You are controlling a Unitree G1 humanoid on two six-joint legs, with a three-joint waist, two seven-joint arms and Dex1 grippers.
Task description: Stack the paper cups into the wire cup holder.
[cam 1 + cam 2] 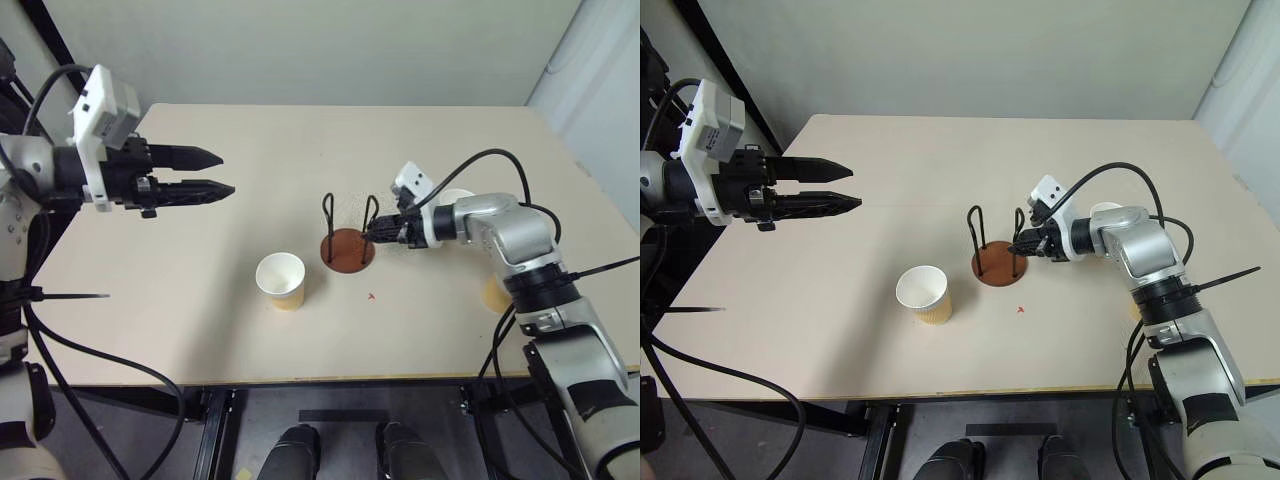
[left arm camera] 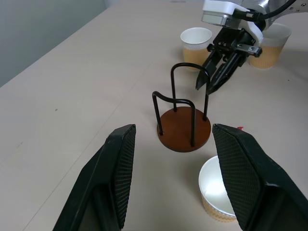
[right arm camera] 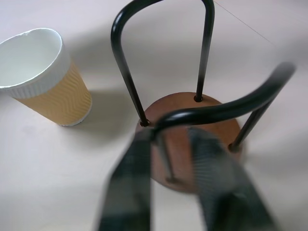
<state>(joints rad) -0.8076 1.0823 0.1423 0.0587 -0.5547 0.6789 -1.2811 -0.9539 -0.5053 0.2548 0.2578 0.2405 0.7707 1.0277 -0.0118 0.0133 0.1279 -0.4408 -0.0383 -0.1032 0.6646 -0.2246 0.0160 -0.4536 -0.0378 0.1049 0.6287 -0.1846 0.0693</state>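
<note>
The wire cup holder (image 1: pixel 348 240) stands upright mid-table (image 1: pixel 250 180), loops pointing up. The right hand (image 2: pixel 211 82) is pinched on the near loop's wire. The left hand (image 1: pixel 205 173) hovers apart, holding nothing. One paper cup (image 1: pixel 281 280) stands mouth-up beside the holder; two more (image 2: pixel 195 43) (image 2: pixel 272 45) are partly hidden behind the right arm.

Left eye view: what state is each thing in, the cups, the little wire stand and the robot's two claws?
wire cup holder: upright on the table, empty.
front paper cup: upright, empty, not stacked.
back paper cup: upright on the table, not stacked.
side paper cup: upright on the table, not stacked.
left gripper: open, holding nothing, above the table.
right gripper: closed on a wire loop of the holder.
</note>
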